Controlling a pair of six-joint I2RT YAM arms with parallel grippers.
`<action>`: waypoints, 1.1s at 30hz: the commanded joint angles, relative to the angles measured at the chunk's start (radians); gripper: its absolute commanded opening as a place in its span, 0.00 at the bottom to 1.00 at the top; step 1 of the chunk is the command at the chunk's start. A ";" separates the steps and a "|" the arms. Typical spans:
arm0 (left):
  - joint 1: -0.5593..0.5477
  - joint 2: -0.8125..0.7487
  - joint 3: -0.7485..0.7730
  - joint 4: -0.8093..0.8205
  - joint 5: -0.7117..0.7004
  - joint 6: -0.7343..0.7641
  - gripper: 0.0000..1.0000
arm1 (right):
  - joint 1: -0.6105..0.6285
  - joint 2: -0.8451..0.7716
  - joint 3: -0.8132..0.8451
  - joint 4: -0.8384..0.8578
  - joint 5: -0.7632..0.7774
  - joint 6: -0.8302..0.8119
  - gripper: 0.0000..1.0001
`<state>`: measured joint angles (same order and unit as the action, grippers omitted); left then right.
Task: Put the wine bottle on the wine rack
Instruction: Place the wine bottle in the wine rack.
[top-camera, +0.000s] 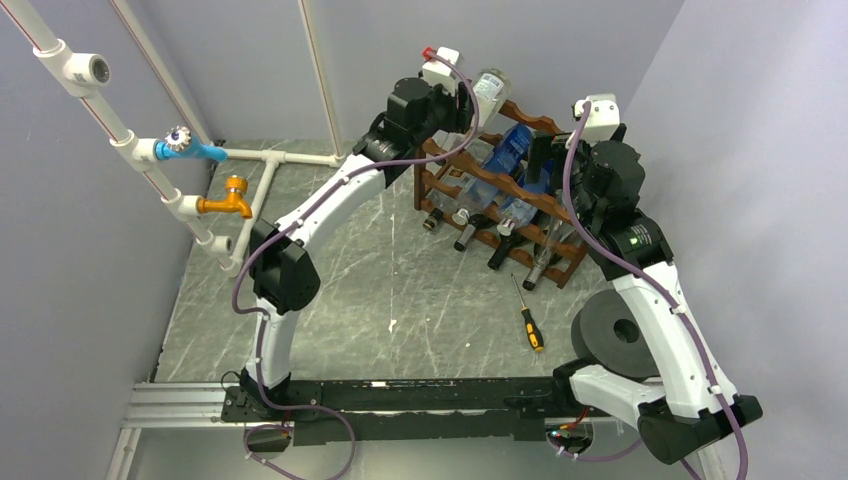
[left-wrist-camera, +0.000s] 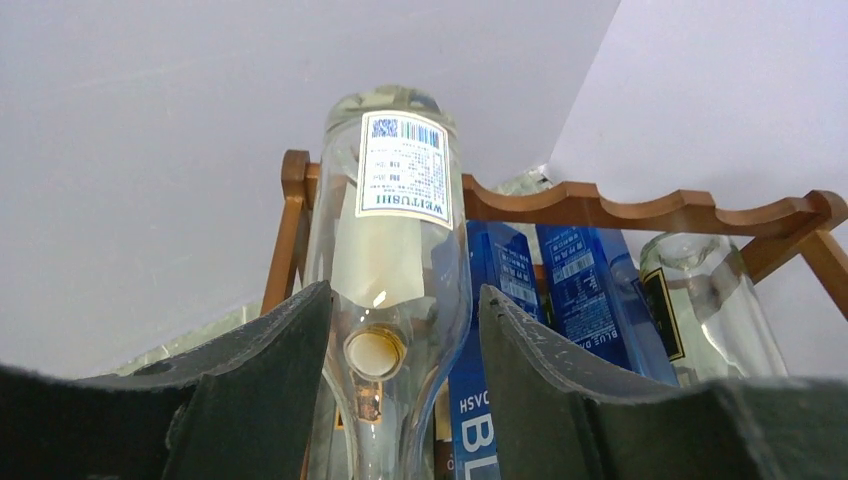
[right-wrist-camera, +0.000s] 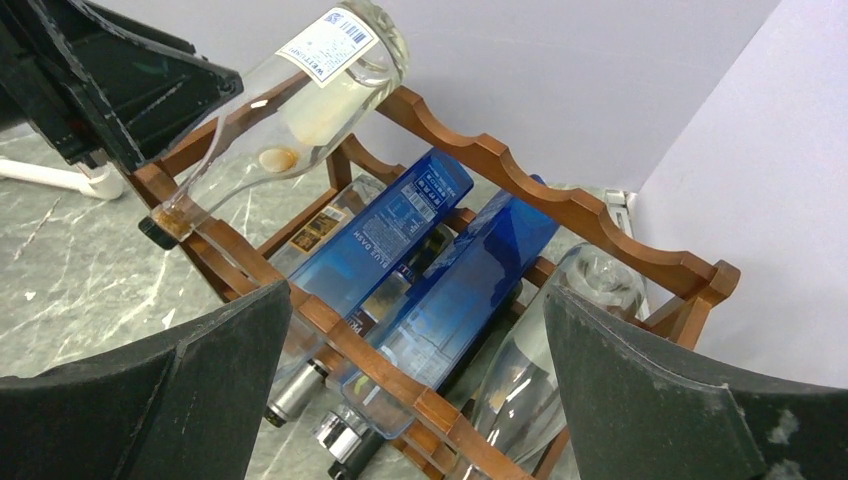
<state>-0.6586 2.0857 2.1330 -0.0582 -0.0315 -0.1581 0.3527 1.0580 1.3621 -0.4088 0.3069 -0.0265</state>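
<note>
Your wine bottle (right-wrist-camera: 300, 100) lies on the top tier of the wine rack (right-wrist-camera: 600, 215), at the rack's left end in the right wrist view. Its long axis slants across the scalloped rails: the round base points to the upper right of that frame, and the neck with its dark cap points to the lower left. It is smooth clear glass with a white printed label near the base. The rack is reddish-brown wood with rails cut in waves.

Your left fingers (left-wrist-camera: 260, 390), dark and matte, closely flank the bottle's shoulder; you cannot tell whether they press the glass. Your right fingers (right-wrist-camera: 200, 400) are spread wide, holding nothing. Two flat-sided blue bottles (right-wrist-camera: 400, 230) lie on a lower tier, above the grey veined counter (right-wrist-camera: 60, 290).
</note>
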 joint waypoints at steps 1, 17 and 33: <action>-0.001 -0.072 0.020 0.069 -0.010 0.020 0.62 | -0.004 -0.024 -0.006 0.054 -0.014 -0.009 0.99; -0.001 -0.277 0.055 -0.164 0.057 -0.029 1.00 | -0.003 -0.033 0.012 0.033 -0.089 0.054 0.99; -0.004 -0.972 -0.426 -0.228 0.046 -0.027 1.00 | -0.003 -0.287 -0.089 0.065 -0.213 0.239 1.00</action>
<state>-0.6586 1.2533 1.8019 -0.3000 0.0433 -0.1852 0.3531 0.8726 1.3075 -0.4076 0.1188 0.1452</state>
